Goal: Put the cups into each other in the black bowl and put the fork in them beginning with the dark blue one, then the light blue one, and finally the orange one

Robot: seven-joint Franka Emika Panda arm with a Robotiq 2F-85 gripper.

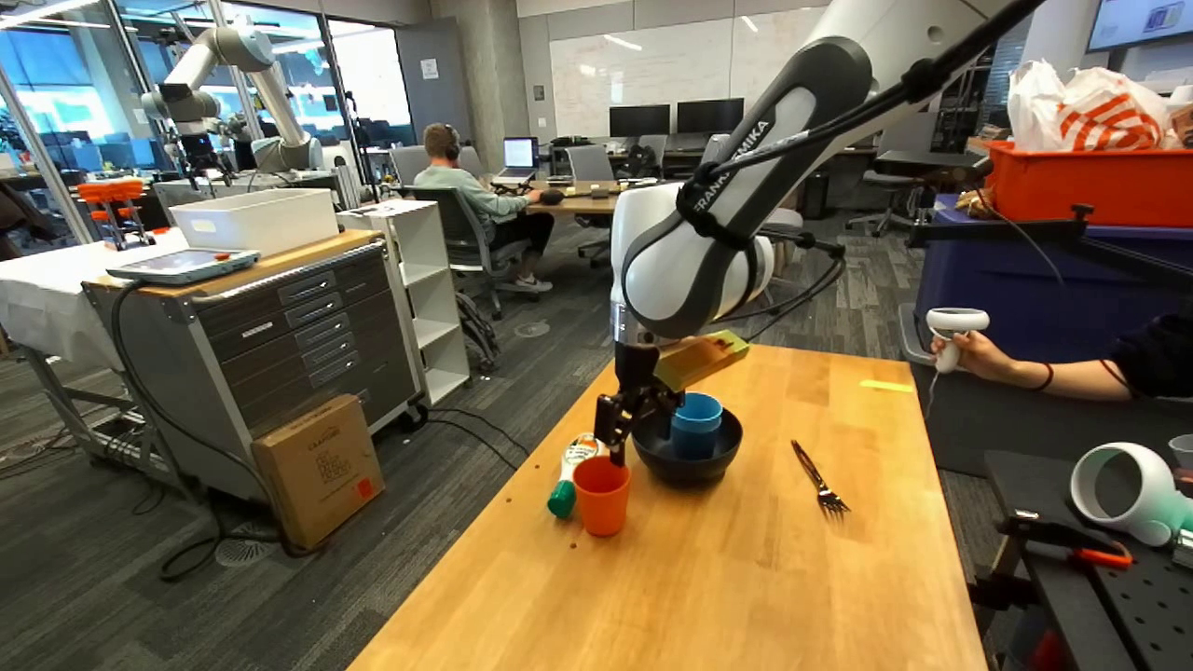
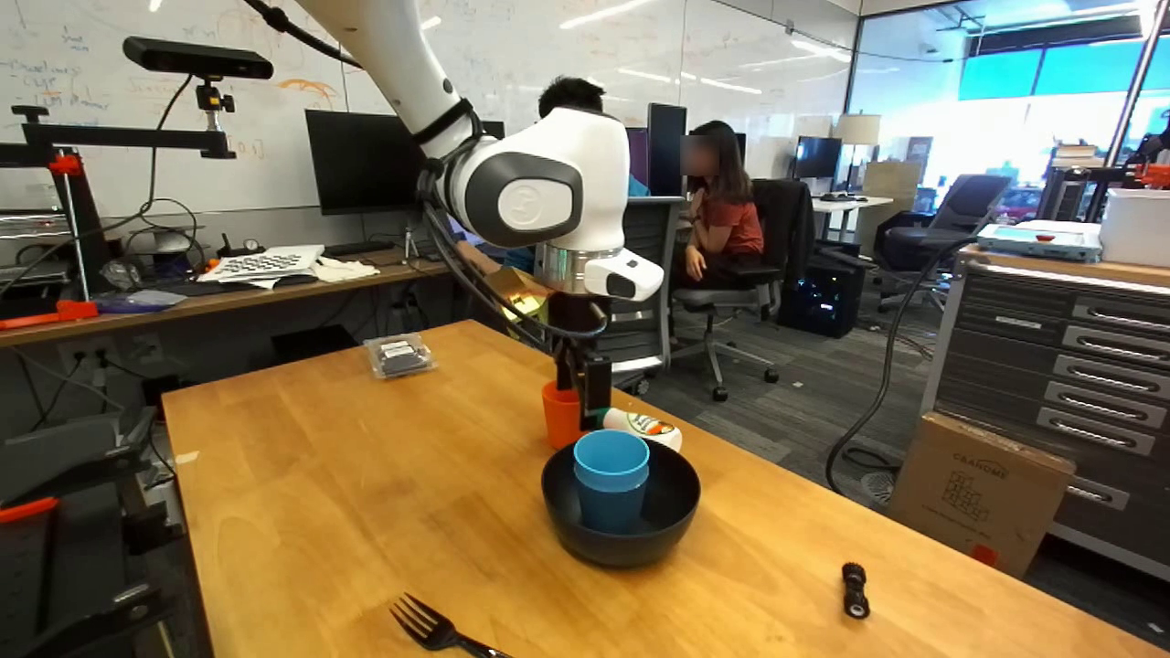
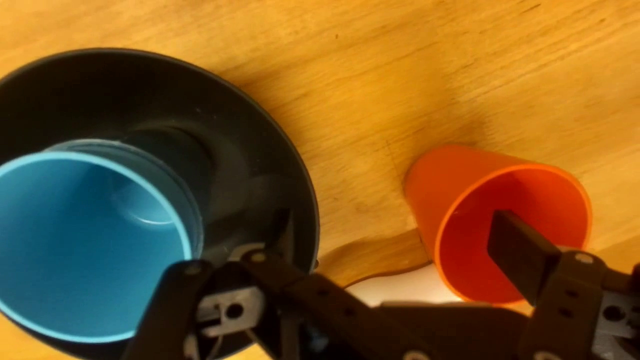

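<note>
The black bowl [image 1: 685, 468] stands on the table and also shows in an exterior view [image 2: 622, 546] and the wrist view [image 3: 240, 150]. In it the light blue cup [image 2: 611, 457] stands upright inside the dark blue cup [image 2: 611, 509], whose lower wall shows. The orange cup [image 1: 603, 499] stands upright beside the bowl; it also shows in the wrist view [image 3: 440, 185]. My gripper [image 3: 392, 220] is open and empty. One finger is over or inside the orange cup's mouth; I cannot tell which. The other is above the bowl's edge. The fork [image 1: 818, 480] lies flat on the table, apart from the bowl.
A white bottle with a green cap [image 1: 578, 457] lies against the orange cup and near the bowl. A small black object [image 2: 855, 589] and a clear packet [image 2: 399, 355] lie on the table. A person's hand [image 1: 988, 359] holds a white controller beyond the table edge.
</note>
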